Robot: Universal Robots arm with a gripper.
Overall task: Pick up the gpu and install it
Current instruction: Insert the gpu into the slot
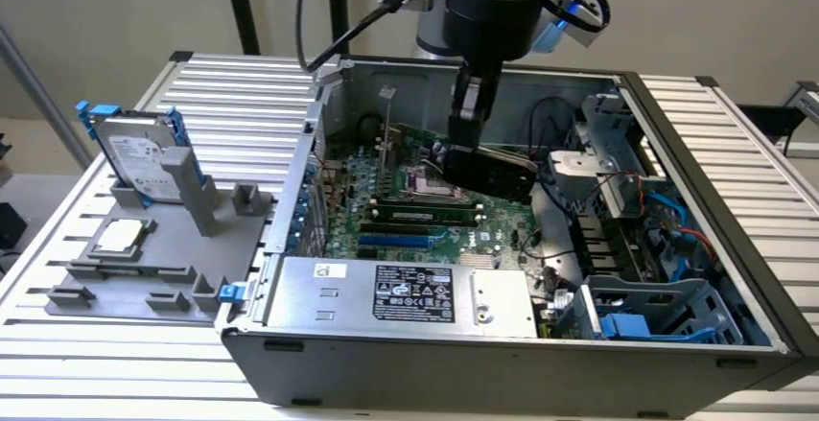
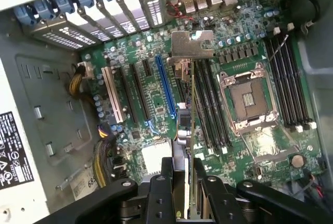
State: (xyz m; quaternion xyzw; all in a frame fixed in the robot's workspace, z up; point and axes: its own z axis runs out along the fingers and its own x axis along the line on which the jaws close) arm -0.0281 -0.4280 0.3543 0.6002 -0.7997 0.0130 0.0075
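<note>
Looking in from the exterior view, the pincer hangs inside the open computer case. It is partly closed on the gpu, gripping the top edge so the card hangs just beneath it, above the motherboard. Carrying it on edge like that seems meant to keep the connector edge facing down toward the slots. Well away from the pincer, outside the case, the hard drive stands in a gray holder and the CPU chip lies flat on it, parked within reach.

From the wrist view, the pincer has its fingers pinching the gpu edge-on. The thin board runs away from it to the silver bracket at the far end. Below the card are the expansion slots, with a blue slot to one side of it and the CPU socket to the other. I can't tell whether the card touches a slot.
</note>
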